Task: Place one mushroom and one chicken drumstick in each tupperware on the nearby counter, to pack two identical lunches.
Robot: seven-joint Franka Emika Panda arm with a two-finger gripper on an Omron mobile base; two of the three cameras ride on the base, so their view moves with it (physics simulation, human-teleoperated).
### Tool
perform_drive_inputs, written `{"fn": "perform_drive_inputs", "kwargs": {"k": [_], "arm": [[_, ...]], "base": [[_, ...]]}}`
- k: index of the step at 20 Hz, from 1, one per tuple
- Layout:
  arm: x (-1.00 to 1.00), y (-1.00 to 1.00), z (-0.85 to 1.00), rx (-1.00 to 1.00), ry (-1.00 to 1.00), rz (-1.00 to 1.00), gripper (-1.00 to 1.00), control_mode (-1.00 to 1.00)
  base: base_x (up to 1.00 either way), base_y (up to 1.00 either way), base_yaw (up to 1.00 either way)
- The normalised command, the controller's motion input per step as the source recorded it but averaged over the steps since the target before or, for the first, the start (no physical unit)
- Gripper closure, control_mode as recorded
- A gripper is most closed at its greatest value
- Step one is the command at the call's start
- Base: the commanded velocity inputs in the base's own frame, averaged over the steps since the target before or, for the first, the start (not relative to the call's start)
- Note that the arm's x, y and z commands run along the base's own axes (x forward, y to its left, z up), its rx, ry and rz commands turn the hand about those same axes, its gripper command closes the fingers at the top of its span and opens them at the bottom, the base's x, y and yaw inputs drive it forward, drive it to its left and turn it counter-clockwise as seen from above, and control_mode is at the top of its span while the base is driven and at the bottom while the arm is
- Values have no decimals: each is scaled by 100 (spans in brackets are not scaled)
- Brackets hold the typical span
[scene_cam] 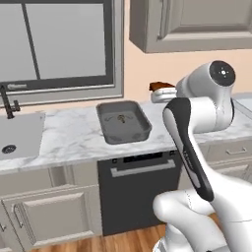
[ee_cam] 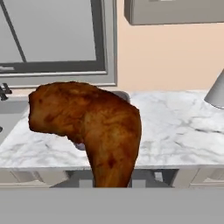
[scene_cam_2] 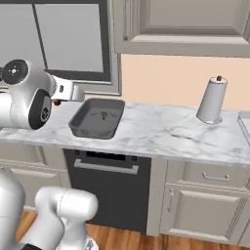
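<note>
Hand (scene_cam: 156, 91) is closed on the chicken drumstick (ee_cam: 89, 124), held up in the air. In the hand view the drumstick fills the centre: fat browned end up and to the left, narrower shank running down toward the fingertips, so the grip looks to be on the thin end. In the left base view a bit of brown meat pokes out at the hand's tip.

Tupperware (scene_cam: 123, 121) sits on the surface (scene_cam: 74, 138) ahead of and below the hand, to its left in the left base view. A tiny mushroom (scene_cam: 121, 118) already lies inside, near the middle. In the right base view the hand hangs just beside the tray's far-left corner, above it.

Handling, my guess: drumstick is fairly light, firm w/ bone inside, but lumpy and top-heavy, so the fat end may swing or rotate in a thin-end grip. Skin prob. slick. Best hold = across the shank near the bone, not the bulge. Not fragile, so a low drop into the tray is fine.

Mushroom: v. small, light, may roll if bumped; set the drumstick down beside it, not on it.

Tall grey cylinder (scene_cam_2: 212, 101) stands well off to the hand's right.
</note>
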Motion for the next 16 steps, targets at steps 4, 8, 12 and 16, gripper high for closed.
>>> {"fn": "perform_drive_inputs", "kwargs": {"k": [4, 8, 12, 16], "arm": [[0, 0, 0, 0, 0, 0, 100, 100], [0, 0, 0, 0, 0, 0, 100, 100], [0, 0, 0, 0, 0, 0, 100, 100], [0, 5, -16, 0, 3, 0, 100, -100]], "base": [[80, 52, -12], [100, 18, 0], [77, 0, 0], [14, 2, 0]]}}
